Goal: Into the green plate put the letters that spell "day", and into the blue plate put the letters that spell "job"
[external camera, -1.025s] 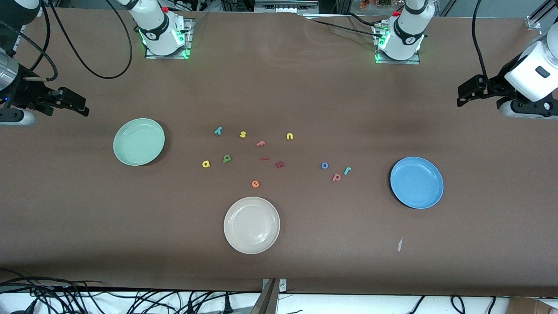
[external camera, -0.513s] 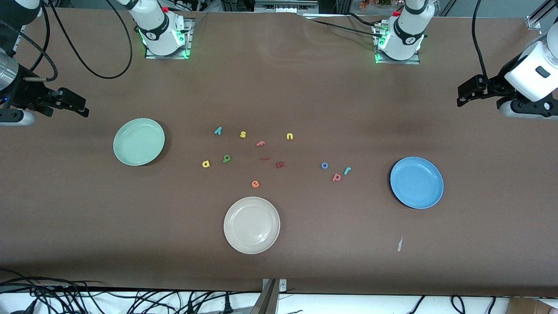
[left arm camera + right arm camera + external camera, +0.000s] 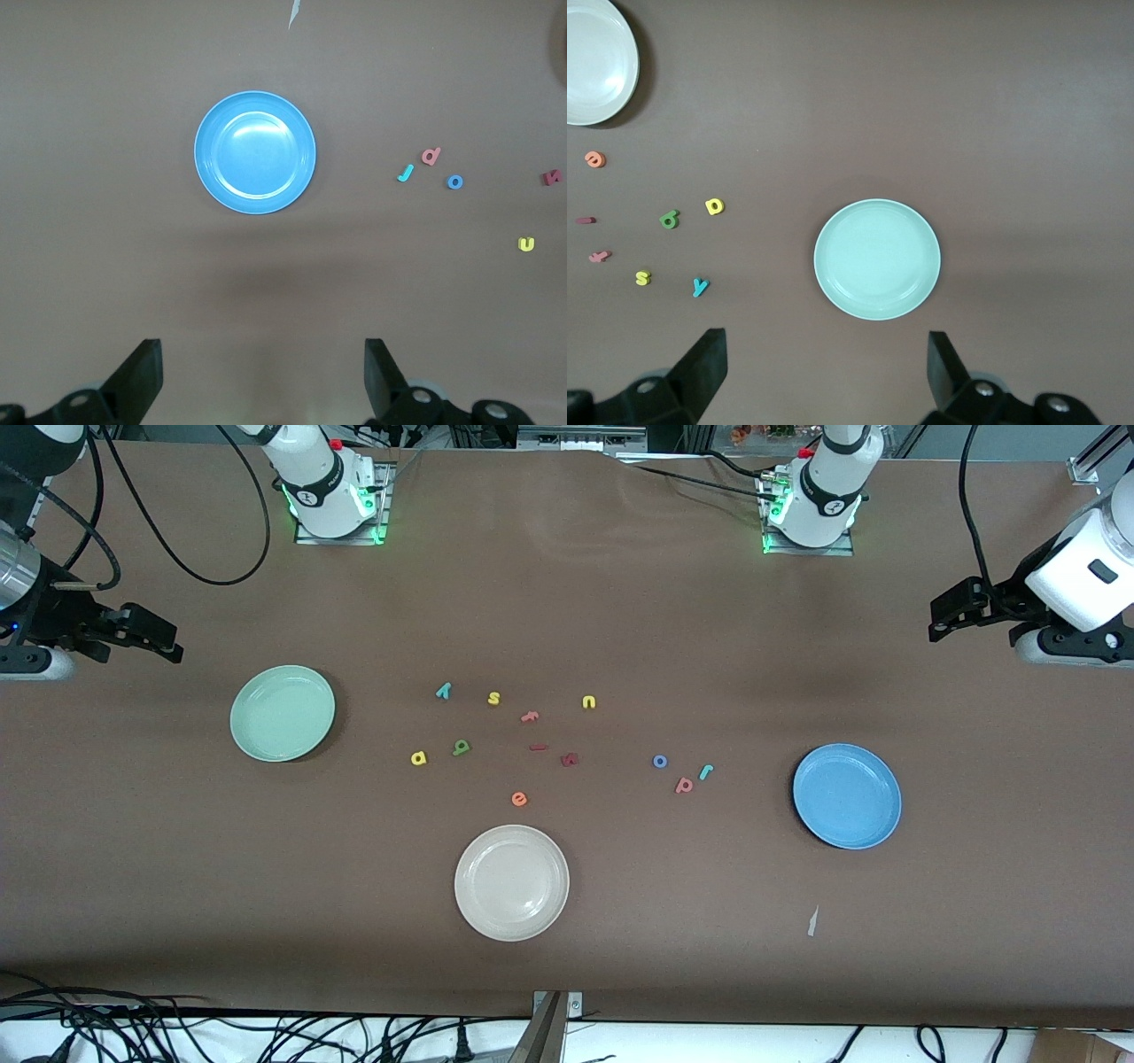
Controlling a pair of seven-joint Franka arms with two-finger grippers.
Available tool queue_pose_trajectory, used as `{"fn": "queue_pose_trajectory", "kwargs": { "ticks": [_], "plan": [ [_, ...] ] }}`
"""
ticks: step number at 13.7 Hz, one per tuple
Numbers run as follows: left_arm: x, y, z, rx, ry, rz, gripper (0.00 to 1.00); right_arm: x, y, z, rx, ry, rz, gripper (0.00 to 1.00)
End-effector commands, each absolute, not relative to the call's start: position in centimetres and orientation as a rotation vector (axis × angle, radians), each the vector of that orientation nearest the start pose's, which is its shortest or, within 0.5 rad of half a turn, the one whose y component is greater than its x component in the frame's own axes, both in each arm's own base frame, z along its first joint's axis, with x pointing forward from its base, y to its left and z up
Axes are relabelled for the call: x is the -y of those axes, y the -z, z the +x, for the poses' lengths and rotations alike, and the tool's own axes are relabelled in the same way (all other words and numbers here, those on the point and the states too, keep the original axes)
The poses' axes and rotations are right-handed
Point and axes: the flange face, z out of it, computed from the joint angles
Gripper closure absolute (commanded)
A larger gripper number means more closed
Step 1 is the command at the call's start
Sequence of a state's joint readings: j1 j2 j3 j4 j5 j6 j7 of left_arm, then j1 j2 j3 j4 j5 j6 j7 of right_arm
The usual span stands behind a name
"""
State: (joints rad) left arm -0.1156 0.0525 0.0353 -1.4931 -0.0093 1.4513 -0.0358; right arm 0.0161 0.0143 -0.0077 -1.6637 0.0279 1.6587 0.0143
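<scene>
The green plate (image 3: 283,713) (image 3: 877,258) lies toward the right arm's end, the blue plate (image 3: 847,796) (image 3: 255,152) toward the left arm's end. Between them lie the green d (image 3: 461,747) (image 3: 670,219), yellow a (image 3: 419,758) (image 3: 715,206) and teal y (image 3: 444,690) (image 3: 700,286). Closer to the blue plate are the teal j (image 3: 706,771) (image 3: 406,173), blue o (image 3: 659,761) (image 3: 455,181) and salmon b (image 3: 684,785) (image 3: 431,157). My right gripper (image 3: 164,638) (image 3: 827,372) hangs open and empty over bare table by the green plate. My left gripper (image 3: 948,613) (image 3: 263,376) hangs open and empty by the blue plate.
A cream-white plate (image 3: 511,882) sits nearest the front camera. Other letters lie mid-table: yellow s (image 3: 493,698), yellow u (image 3: 588,702), salmon f (image 3: 530,716), orange e (image 3: 519,799), a dark red letter (image 3: 570,759) and a small red bar (image 3: 538,747). A scrap of tape (image 3: 812,921) lies near the blue plate.
</scene>
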Motion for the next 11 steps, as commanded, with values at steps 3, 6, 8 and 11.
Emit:
{"fn": "queue_pose_trajectory", "kwargs": {
  "ticks": [3,6,8,11],
  "plan": [
    [4.95,-63.05,56.01,-0.072,-0.133,-3.157,0.0,-0.94,-58.24,55.73,0.021,-0.019,-3.125,0.0],
    [5.06,-62.99,56.08,-0.065,-0.131,-3.158,0.0,-0.85,-58.26,55.75,0.019,-0.017,-3.125,0.0],
    [4.95,-62.64,56.34,-0.066,-0.137,-3.153,0.0,-0.85,-58.24,55.73,0.019,-0.019,-3.125,0.0],
    [5.17,-63.25,56.5,-0.081,-0.097,-3.159,0.0,-0.83,-58.26,55.75,0.019,-0.017,-3.126,0.0]
  ]
}}
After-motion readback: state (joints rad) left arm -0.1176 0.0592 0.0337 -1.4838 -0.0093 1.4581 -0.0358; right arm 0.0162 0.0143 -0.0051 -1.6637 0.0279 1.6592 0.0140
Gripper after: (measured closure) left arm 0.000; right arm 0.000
